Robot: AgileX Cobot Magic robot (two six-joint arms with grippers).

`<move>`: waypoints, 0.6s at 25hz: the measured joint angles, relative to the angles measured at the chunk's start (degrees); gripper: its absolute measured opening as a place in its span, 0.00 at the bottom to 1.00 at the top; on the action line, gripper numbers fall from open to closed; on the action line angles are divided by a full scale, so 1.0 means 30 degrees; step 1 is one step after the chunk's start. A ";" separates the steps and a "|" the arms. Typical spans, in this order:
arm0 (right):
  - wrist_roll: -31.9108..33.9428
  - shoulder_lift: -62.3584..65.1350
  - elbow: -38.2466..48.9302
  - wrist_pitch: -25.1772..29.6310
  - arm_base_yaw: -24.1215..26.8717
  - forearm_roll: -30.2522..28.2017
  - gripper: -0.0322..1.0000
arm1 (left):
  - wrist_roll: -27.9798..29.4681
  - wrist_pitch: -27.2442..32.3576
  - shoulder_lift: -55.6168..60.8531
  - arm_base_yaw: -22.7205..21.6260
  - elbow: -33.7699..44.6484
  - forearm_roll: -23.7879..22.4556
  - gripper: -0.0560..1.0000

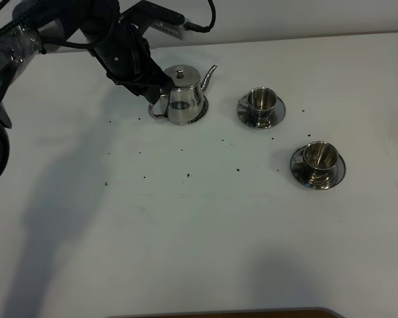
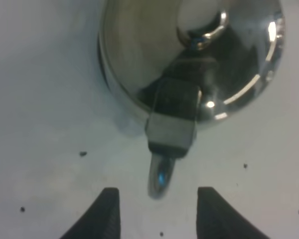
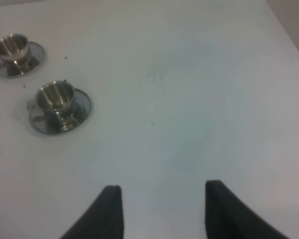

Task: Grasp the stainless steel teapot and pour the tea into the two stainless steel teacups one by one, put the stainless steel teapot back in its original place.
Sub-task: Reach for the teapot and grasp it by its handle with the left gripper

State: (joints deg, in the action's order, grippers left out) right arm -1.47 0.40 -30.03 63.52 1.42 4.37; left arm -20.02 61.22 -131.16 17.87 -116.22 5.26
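The stainless steel teapot stands upright at the back of the white table, spout to the right, loop handle to the left. My left gripper is at that handle. In the left wrist view the teapot is at the top of the frame, and its handle loop sits just ahead of the gap between the spread fingertips of the left gripper, which is open and not gripping it. The two stainless steel teacups stand on saucers to the teapot's right. My right gripper is open over bare table, with the teacups well ahead of it.
Dark specks are scattered on the table in front of the teapot. The left arm reaches in from the back left corner. A brown edge shows at the table's front.
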 joint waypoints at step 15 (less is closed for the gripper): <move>0.0000 0.0000 0.0000 0.0000 0.0000 0.0000 0.40 | -0.0528 -0.1628 -0.0747 0.0000 0.0000 0.0859 0.45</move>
State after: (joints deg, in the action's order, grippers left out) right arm -1.47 0.40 -30.03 63.52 1.42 4.37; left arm -21.61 56.34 -133.40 17.87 -116.22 7.83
